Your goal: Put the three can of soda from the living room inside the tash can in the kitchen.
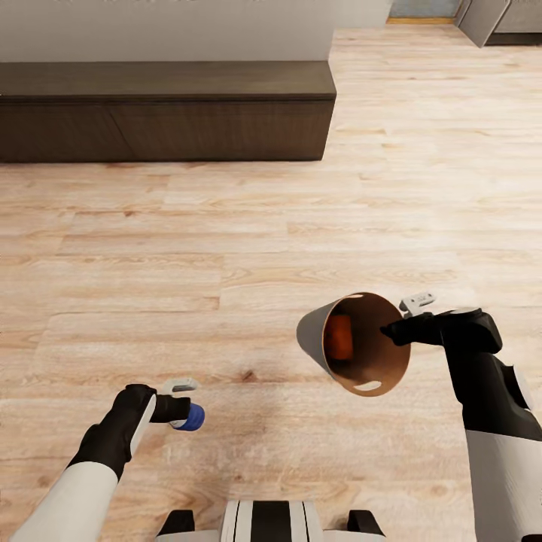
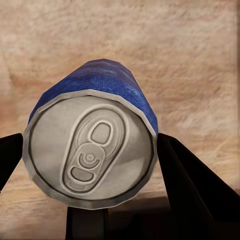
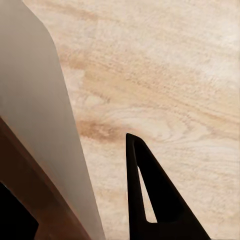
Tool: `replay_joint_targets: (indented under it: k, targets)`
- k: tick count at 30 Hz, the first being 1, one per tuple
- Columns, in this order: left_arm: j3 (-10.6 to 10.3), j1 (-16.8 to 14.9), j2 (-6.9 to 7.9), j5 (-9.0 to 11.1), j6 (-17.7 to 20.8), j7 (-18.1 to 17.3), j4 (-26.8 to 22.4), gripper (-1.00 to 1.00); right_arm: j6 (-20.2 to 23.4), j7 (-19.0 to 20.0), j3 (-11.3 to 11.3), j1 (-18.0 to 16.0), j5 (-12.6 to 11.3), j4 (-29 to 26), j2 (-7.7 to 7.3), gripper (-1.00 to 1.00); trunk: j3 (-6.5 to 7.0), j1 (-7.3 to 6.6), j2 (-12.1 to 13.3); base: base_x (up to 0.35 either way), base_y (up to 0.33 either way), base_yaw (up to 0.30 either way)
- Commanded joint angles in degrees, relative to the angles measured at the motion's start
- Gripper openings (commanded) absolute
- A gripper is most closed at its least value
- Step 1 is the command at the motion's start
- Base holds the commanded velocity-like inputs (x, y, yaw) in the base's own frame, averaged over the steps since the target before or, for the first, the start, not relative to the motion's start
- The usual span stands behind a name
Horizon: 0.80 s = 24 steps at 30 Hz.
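Observation:
My left gripper (image 1: 183, 412) is shut on a dark blue can of soda (image 1: 195, 417), held low over the wood floor. In the left wrist view the can (image 2: 90, 145) lies sideways with its silver top facing the camera, between two black fingers (image 2: 185, 175). My right gripper (image 1: 393, 330) is shut on the rim of the tash can (image 1: 312, 331), which is lifted and tipped so its brown inside faces me. An orange can of soda (image 1: 339, 336) lies inside it. The right wrist view shows the bin's pale wall (image 3: 35, 125) beside one black finger (image 3: 145, 200).
A long low dark-brown bench (image 1: 165, 109) stands against the wall at the far left. Grey cabinet fronts (image 1: 497, 19) show at the far right corner. Light wood floor (image 1: 226, 256) stretches between me and them.

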Motion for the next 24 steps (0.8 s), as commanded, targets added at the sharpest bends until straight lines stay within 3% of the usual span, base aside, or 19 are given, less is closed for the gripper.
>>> replay_joint_targets:
  k: [1, 8, 12, 13, 17, 18, 21, 24]
  targets:
    - [0.0, 0.0, 0.00, 0.0, 0.0, 0.0, 0.0, -1.00, 0.2, 0.3, 0.0, 0.0, -0.6, 0.1, 0.00, -1.00, 0.19, -0.23, 0.4, 0.000, 0.000, 0.000]
    - [0.0, 0.0, 0.15, 0.0, 0.7, -2.9, -1.7, -1.00, 0.1, 0.3, -0.1, 0.0, -0.6, 2.6, -0.02, -1.00, 1.44, -1.76, 3.2, 0.000, 0.000, 0.000]
    - [0.2, -0.3, 0.50, 0.0, 2.2, -9.0, -4.5, -1.00, 0.0, 0.4, -0.1, -0.1, -0.8, 4.5, -0.05, -1.00, 2.16, -2.64, 4.8, 0.000, 0.000, 0.000]
    - [0.2, -0.4, 1.47, 0.0, 4.1, -12.4, -8.1, -1.00, -1.4, 0.4, -0.1, -0.1, -0.9, 6.3, -0.12, -1.00, 2.34, -2.86, 5.2, 0.000, 0.000, 0.000]
    - [0.3, -0.4, 2.61, 0.0, 7.0, -17.3, -12.7, -1.00, -5.6, 1.1, -0.1, -0.1, -1.1, 8.9, -1.47, -1.00, 3.06, -3.74, 6.8, 0.000, 0.000, 0.000]
    - [0.3, -0.5, 4.08, 0.0, 7.7, -22.3, -13.9, -1.00, -6.8, 4.4, -0.1, -0.1, -1.2, 9.5, -2.92, -1.00, 3.24, -3.96, 7.2, 0.000, 0.000, 0.000]
    - [0.3, -0.6, 7.09, 0.0, 8.1, -31.5, -14.6, -1.00, -8.9, 10.2, -0.2, -0.1, -1.3, 9.8, -5.45, -1.00, 3.78, -4.62, 8.4, 0.000, 0.000, 0.000]
    - [0.3, -2.6, 10.35, 0.0, 8.2, -43.7, -15.0, -1.00, -11.9, 14.7, -0.4, -0.1, -1.4, 9.9, -6.76, -1.00, 4.32, -5.28, 9.6, 0.000, 0.000, 0.000]
